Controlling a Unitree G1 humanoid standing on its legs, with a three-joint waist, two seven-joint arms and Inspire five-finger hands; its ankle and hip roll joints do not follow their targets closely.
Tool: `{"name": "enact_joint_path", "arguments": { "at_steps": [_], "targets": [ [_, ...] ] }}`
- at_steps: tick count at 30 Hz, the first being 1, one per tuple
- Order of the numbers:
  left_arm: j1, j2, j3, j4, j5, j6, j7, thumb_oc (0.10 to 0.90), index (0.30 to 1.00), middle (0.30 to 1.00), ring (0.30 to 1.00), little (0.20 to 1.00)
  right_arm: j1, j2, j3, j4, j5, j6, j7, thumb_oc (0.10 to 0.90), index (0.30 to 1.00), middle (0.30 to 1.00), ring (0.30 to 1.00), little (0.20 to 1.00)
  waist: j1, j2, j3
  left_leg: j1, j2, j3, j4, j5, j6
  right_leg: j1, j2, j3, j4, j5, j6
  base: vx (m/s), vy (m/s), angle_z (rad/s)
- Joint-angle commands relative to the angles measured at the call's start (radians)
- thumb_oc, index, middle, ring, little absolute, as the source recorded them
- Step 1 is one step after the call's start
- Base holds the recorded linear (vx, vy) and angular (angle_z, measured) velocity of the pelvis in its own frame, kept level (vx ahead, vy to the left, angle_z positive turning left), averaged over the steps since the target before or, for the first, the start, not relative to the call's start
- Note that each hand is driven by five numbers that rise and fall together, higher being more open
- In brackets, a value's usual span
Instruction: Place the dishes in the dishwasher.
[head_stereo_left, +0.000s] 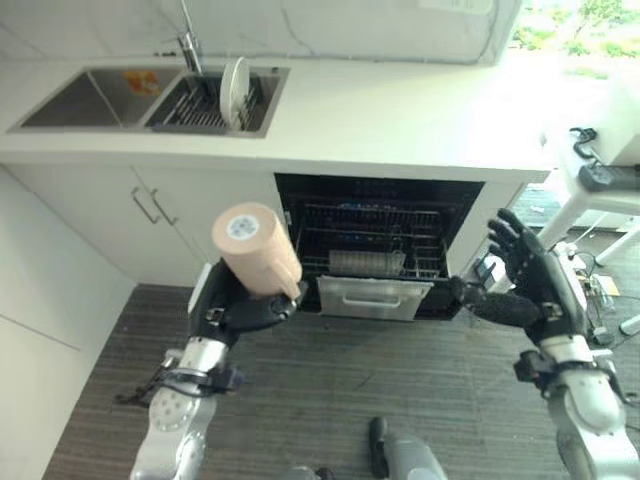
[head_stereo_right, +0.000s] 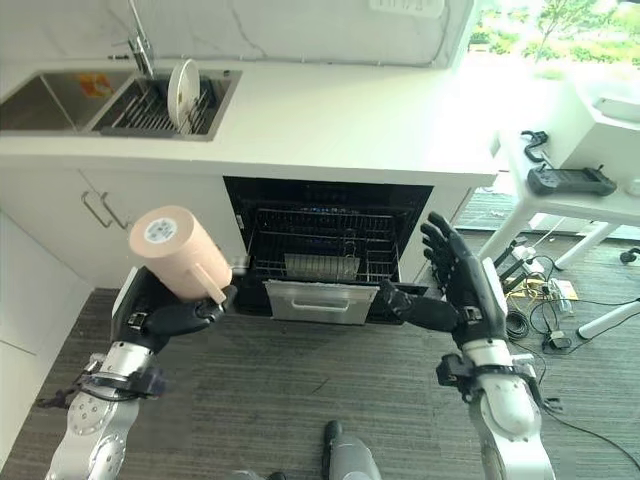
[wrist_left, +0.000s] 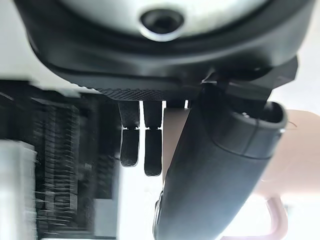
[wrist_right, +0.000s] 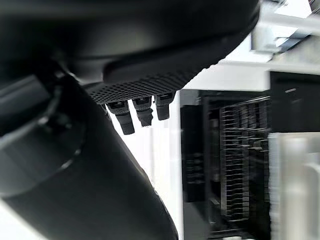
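Beneath the white surface (head_stereo_left: 400, 110) the dishwasher (head_stereo_left: 375, 245) gapes ahead-right of the left hand (head_stereo_left: 240, 305) — fingers clamped on a tilted pink mug (head_stereo_left: 257, 250) — while the right hand (head_stereo_left: 530, 275) hangs splayed, empty.

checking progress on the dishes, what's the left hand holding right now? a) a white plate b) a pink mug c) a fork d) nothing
b: the left hand is curled round a pink mug, held up in front of the open dishwasher, while the right hand is open with nothing in it.
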Motion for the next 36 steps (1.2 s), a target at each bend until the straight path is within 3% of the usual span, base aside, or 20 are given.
{"name": "enact_joint_path", "arguments": {
  "at_steps": [1, 2, 4, 5, 6, 7, 9, 12, 14, 20, 23, 26, 28, 29, 32, 34, 36],
  "targets": [
    [-0.053, 0.013, 0.043, -0.108, -0.002, -0.095, 0.009, 0.400, 0.300, 0.300, 0.300, 0.300, -0.025, -0.028, -0.052, -0.087, 0.028, -0.052, -0.013, 0.800, 0.900, 0.900, 0.900, 0.900, -0.010, -0.048, -0.099, -0.079, 0.052, 0.033, 0.026, 0.014, 0.017, 0.085, -0.004, -0.016, -0.060, -0.107, 0.072, 0.12, -0.276, -0.03],
    [-0.048, 0.010, 0.047, -0.105, -0.002, -0.099, 0.000, 0.400, 0.300, 0.300, 0.300, 0.300, -0.017, -0.029, -0.058, -0.087, 0.029, -0.054, -0.009, 0.800, 0.900, 0.900, 0.900, 0.900, -0.004, -0.067, -0.095, -0.059, 0.043, 0.050, 0.036, 0.103, -0.004, 0.091, -0.022, -0.011, -0.060, -0.111, 0.061, 0.10, -0.242, -0.03],
    [-0.042, 0.006, 0.045, -0.105, 0.007, -0.103, -0.004, 0.400, 0.300, 0.300, 0.300, 0.300, -0.018, -0.027, -0.060, -0.083, 0.038, -0.054, -0.007, 0.800, 0.900, 0.900, 0.900, 0.900, 0.004, -0.072, -0.084, -0.094, 0.046, 0.042, 0.073, 0.116, -0.008, 0.096, -0.020, 0.002, -0.060, -0.109, 0.059, 0.08, -0.116, -0.01],
    [-0.038, 0.006, 0.048, -0.102, 0.009, -0.105, -0.007, 0.400, 0.300, 0.300, 0.300, 0.300, -0.020, -0.025, -0.061, -0.083, 0.043, -0.048, -0.007, 0.800, 0.900, 0.900, 0.900, 0.900, 0.005, -0.068, -0.081, -0.102, 0.049, 0.045, 0.033, 0.110, -0.005, 0.097, -0.015, 0.010, -0.060, -0.110, 0.064, 0.11, 0.053, -0.05],
    [-0.022, 0.008, 0.055, -0.100, 0.002, -0.110, -0.014, 0.400, 0.300, 0.300, 0.300, 0.300, -0.026, -0.021, -0.059, -0.082, 0.044, -0.039, 0.001, 0.800, 0.900, 0.900, 0.900, 0.900, 0.003, -0.039, -0.075, -0.147, 0.070, 0.039, 0.026, 0.045, 0.000, 0.096, 0.004, 0.013, -0.060, -0.116, 0.077, 0.12, 0.132, -0.10],
    [-0.012, 0.008, 0.058, -0.102, 0.003, -0.114, -0.016, 0.400, 0.300, 0.300, 0.300, 0.300, -0.025, -0.020, -0.056, -0.082, 0.041, -0.040, 0.006, 0.800, 0.900, 0.900, 0.900, 0.900, 0.005, -0.019, -0.074, -0.186, 0.076, 0.019, 0.026, 0.031, -0.002, 0.096, 0.020, 0.013, -0.060, -0.122, 0.083, 0.13, 0.178, -0.12],
    [0.002, 0.008, 0.058, -0.104, 0.013, -0.124, -0.012, 0.400, 0.300, 0.300, 0.300, 0.300, -0.024, -0.021, -0.051, -0.090, 0.049, -0.033, 0.014, 0.800, 0.900, 0.900, 0.900, 0.900, 0.022, 0.008, -0.072, -0.273, 0.073, -0.036, 0.026, 0.068, -0.021, 0.111, 0.051, 0.025, -0.060, -0.139, 0.085, 0.14, 0.112, -0.10],
    [-0.014, 0.003, 0.045, -0.092, 0.072, -0.158, 0.025, 0.400, 0.300, 0.300, 0.300, 0.300, -0.056, -0.033, -0.016, -0.087, 0.118, -0.001, 0.023, 0.800, 0.900, 0.900, 0.900, 0.900, 0.053, 0.012, -0.073, -0.338, 0.060, -0.071, 0.026, 0.104, -0.022, 0.141, 0.067, 0.039, -0.060, -0.175, 0.075, 0.14, 0.138, -0.41],
    [-0.043, 0.014, 0.025, -0.072, 0.113, -0.181, 0.056, 0.400, 0.300, 0.300, 0.300, 0.300, -0.074, -0.036, -0.002, -0.077, 0.135, -0.007, 0.022, 0.800, 0.900, 0.900, 0.900, 0.900, 0.052, 0.013, -0.079, -0.327, 0.061, -0.062, 0.026, 0.088, -0.010, 0.149, 0.059, 0.025, -0.060, -0.180, 0.078, 0.12, 0.194, -0.84],
    [-0.108, 0.026, 0.013, -0.068, 0.128, -0.168, 0.059, 0.400, 0.300, 0.300, 0.300, 0.300, -0.051, -0.006, 0.003, -0.109, 0.124, -0.029, 0.057, 0.800, 0.900, 0.900, 0.900, 0.900, 0.031, -0.002, -0.107, -0.250, 0.036, -0.059, 0.026, 0.027, 0.039, 0.177, 0.024, -0.006, -0.060, -0.158, 0.096, 0.16, 0.161, -0.24],
    [-0.114, 0.030, 0.018, -0.069, 0.137, -0.160, 0.059, 0.400, 0.300, 0.300, 0.300, 0.300, -0.049, 0.005, 0.002, -0.108, 0.148, -0.005, 0.095, 0.800, 0.900, 0.900, 0.900, 0.900, 0.029, -0.006, -0.103, -0.236, 0.033, -0.059, 0.026, 0.017, 0.053, 0.192, 0.026, -0.003, -0.060, -0.151, 0.100, 0.14, 0.103, 0.07],
    [-0.106, 0.035, 0.027, -0.065, 0.135, -0.164, 0.054, 0.400, 0.300, 0.300, 0.300, 0.300, -0.048, 0.013, 0.008, -0.102, 0.176, 0.015, 0.130, 0.800, 0.900, 0.900, 0.900, 0.900, 0.032, -0.011, -0.101, -0.235, 0.025, -0.061, 0.026, 0.013, 0.071, 0.219, 0.035, 0.001, -0.060, -0.102, 0.113, 0.12, 0.094, 0.06],
    [-0.095, 0.038, 0.030, -0.070, 0.149, -0.159, 0.050, 0.400, 0.300, 0.300, 0.300, 0.300, -0.042, 0.025, 0.020, -0.104, 0.200, 0.010, 0.162, 0.800, 0.900, 0.900, 0.900, 0.900, 0.034, -0.015, -0.101, -0.231, 0.016, -0.068, 0.026, 0.009, 0.086, 0.243, 0.048, 0.002, -0.060, -0.016, 0.137, 0.14, 0.122, 0.02],
    [-0.090, 0.037, 0.025, -0.072, 0.172, -0.155, 0.052, 0.400, 0.300, 0.300, 0.300, 0.300, -0.040, 0.035, 0.033, -0.111, 0.189, 0.003, 0.186, 0.800, 0.900, 0.900, 0.900, 0.900, 0.035, -0.013, -0.097, -0.224, 0.011, -0.071, 0.026, 0.002, 0.098, 0.221, 0.055, -0.002, 0.058, 0.039, 0.151, 0.11, 0.133, -0.01],
    [-0.083, 0.041, 0.021, -0.063, 0.222, -0.150, 0.064, 0.400, 0.300, 0.300, 0.300, 0.300, -0.033, 0.047, 0.061, -0.120, 0.233, 0.005, 0.230, 0.800, 0.900, 0.900, 0.900, 0.900, 0.033, -0.008, -0.089, -0.207, 0.004, -0.084, 0.026, -0.009, 0.104, 0.141, 0.068, -0.004, 0.252, 0.065, 0.159, 0.13, 0.065, -0.05],
    [-0.086, 0.044, 0.020, -0.059, 0.230, -0.139, 0.073, 0.400, 0.300, 0.300, 0.300, 0.300, -0.033, 0.055, 0.070, -0.117, 0.275, 0.017, 0.240, 0.800, 0.900, 0.900, 0.900, 0.900, 0.031, -0.014, -0.087, -0.203, -0.001, -0.087, 0.026, -0.014, 0.103, 0.122, 0.060, -0.011, 0.198, 0.049, 0.154, 0.15, -0.087, 0.07],
    [-0.096, 0.054, 0.014, -0.040, 0.250, -0.138, 0.089, 0.400, 0.300, 0.300, 0.300, 0.300, -0.033, 0.062, 0.071, -0.107, 0.369, 0.026, 0.283, 0.800, 0.900, 0.900, 0.900, 0.900, 0.019, -0.017, -0.077, -0.183, 0.001, -0.103, 0.026, -0.031, 0.095, 0.110, 0.017, -0.043, 0.018, 0.033, 0.141, 0.20, -0.269, 0.04]
  ]
}}
